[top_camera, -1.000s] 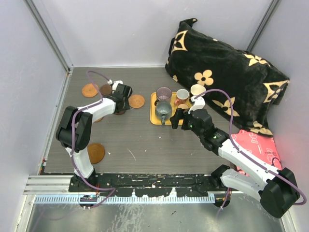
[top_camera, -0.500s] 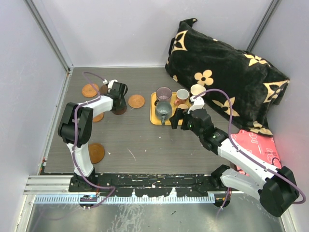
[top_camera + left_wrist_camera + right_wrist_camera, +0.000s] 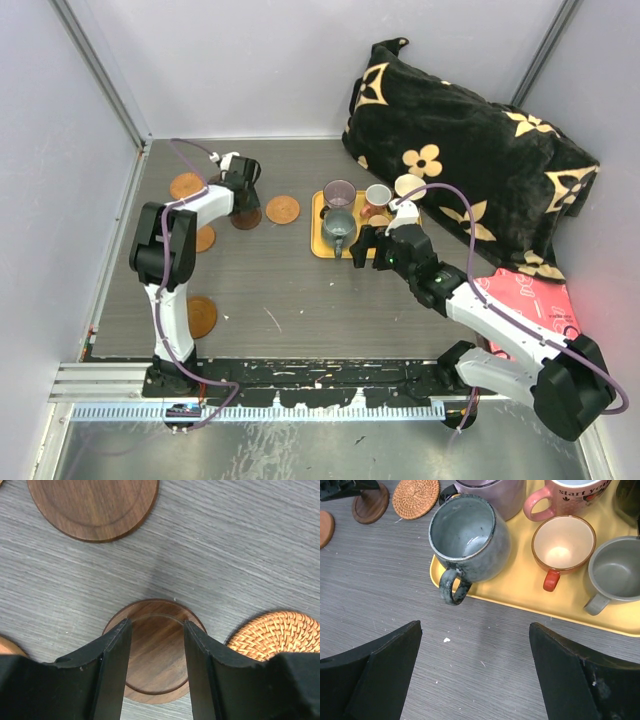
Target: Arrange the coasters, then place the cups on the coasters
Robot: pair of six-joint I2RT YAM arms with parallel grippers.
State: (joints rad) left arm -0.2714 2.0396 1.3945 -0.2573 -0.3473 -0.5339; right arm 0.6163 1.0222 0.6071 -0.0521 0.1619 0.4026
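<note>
My left gripper (image 3: pixel 243 196) points down with its fingertips (image 3: pixel 116 645) over a dark wooden coaster (image 3: pixel 157 655) lying flat on the table; the jaws stand part open and grip nothing. Around it lie a second wooden coaster (image 3: pixel 92 505), a woven coaster (image 3: pixel 282 209) and orange-brown coasters (image 3: pixel 184 186). One more coaster (image 3: pixel 200 316) lies near the left arm's base. The cups sit on the yellow tray (image 3: pixel 520 585): grey-green mug (image 3: pixel 467 535), purple mug (image 3: pixel 340 192), pink cup (image 3: pixel 377 196), tiny orange cup (image 3: pixel 563 542), tiny grey cup (image 3: pixel 617 572). My right gripper (image 3: pixel 475 630) hangs open in front of the tray.
A black pillow with cream flowers (image 3: pixel 470 150) fills the back right corner. A red printed sheet (image 3: pixel 525 300) lies under the right arm. Grey walls close in the table on the left, back and right.
My left gripper has moved toward the back left, and the dark wooden coaster under it has slid a little that way. The right arm has barely moved.
</note>
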